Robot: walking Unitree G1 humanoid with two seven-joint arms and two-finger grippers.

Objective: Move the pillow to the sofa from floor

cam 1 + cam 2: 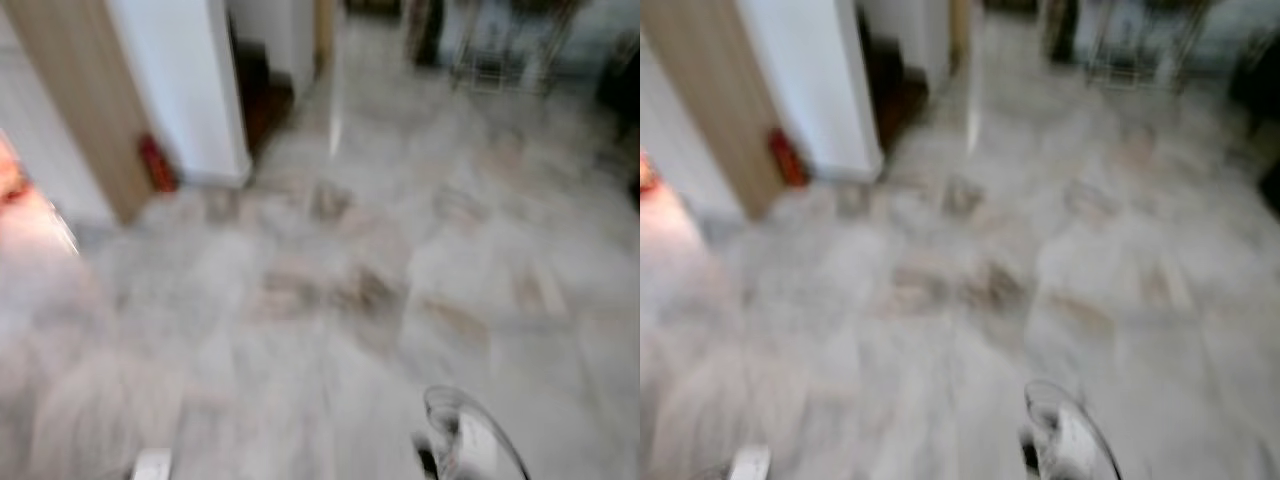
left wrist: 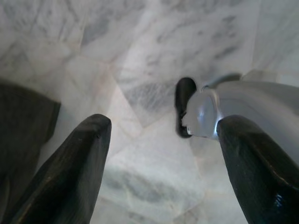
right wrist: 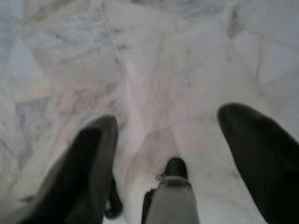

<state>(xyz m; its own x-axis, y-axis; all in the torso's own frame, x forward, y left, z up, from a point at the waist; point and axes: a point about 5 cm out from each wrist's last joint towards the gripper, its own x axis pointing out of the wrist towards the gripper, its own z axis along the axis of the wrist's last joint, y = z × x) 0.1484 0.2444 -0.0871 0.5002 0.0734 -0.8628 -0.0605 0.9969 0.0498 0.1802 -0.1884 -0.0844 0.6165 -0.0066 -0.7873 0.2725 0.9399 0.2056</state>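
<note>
Head views heavily blurred, marble floor (image 1: pixel 330 290) across most of the frame. White wall (image 1: pixel 175 80) and wood-tone panel (image 1: pixel 85 100) upper left, small red object (image 1: pixel 155 163) at their base. Something wire-framed (image 1: pixel 500 50) upper right, too blurred to identify. Can't make out the pillow or sofa. Left gripper (image 2: pixel 161 154): jaws wide apart, holding nothing, floor below. Right gripper (image 3: pixel 168 140): jaws wide apart, nothing held, floor below. Silver right arm (image 1: pixel 465 440) at lower edge, right of centre
</note>
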